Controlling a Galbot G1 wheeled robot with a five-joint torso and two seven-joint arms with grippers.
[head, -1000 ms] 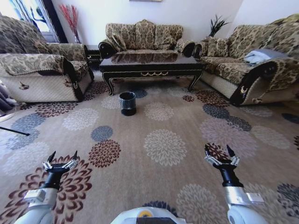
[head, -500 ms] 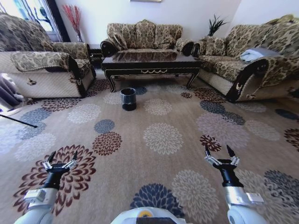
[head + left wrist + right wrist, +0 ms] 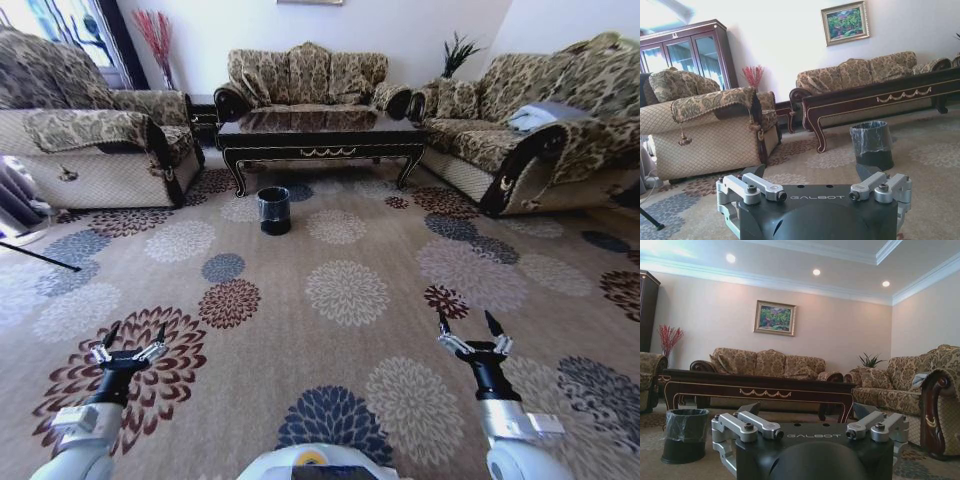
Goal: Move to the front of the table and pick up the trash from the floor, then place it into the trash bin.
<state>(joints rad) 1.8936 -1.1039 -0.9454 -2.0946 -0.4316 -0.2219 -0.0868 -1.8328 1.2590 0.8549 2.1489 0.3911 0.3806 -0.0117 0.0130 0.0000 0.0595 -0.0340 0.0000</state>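
Table [image 3: 318, 125] and bin [image 3: 274, 210] slightly farther.

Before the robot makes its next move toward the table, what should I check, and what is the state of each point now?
1. Left gripper open and holding nothing: ok.
2. Right gripper open and holding nothing: ok.
3. Trash bin upright on the floor, in front of the table: ok.
4. Carpet between robot and bin free of obstacles: ok.
5. Trash located on the floor: cannot tell, no piece is recognisable from here.
6. Robot at the front of the table: not ok, the table is across the carpet.
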